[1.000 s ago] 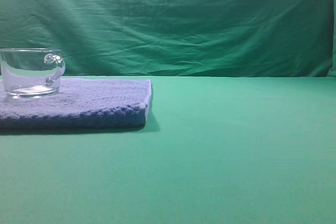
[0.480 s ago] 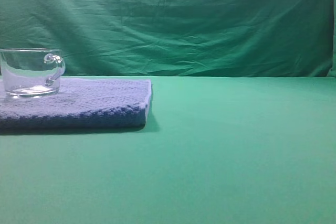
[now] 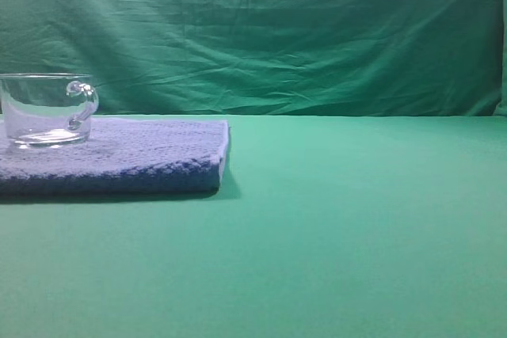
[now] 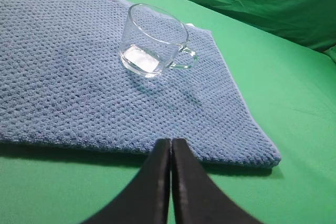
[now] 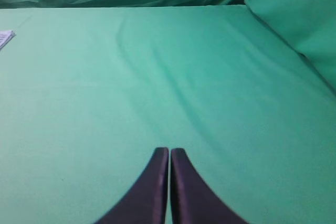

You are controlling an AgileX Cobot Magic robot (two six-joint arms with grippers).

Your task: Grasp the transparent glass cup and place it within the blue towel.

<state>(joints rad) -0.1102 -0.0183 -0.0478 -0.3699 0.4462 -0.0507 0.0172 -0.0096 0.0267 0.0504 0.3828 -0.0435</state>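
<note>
Cup (image 4: 153, 42) stands upright on the towel (image 4: 79, 93), near its far edge, handle toward the towel's right side. Exterior view crops both at the left. Left tool (image 4: 170, 148) and right tool (image 5: 169, 156) are pressed together, empty, only fingertips visible above the surface (image 5: 157, 77).

glass cup (image 3: 46, 108) upright on towel (image 3: 135, 156), towel at table's (image 3: 341, 227) left
</note>
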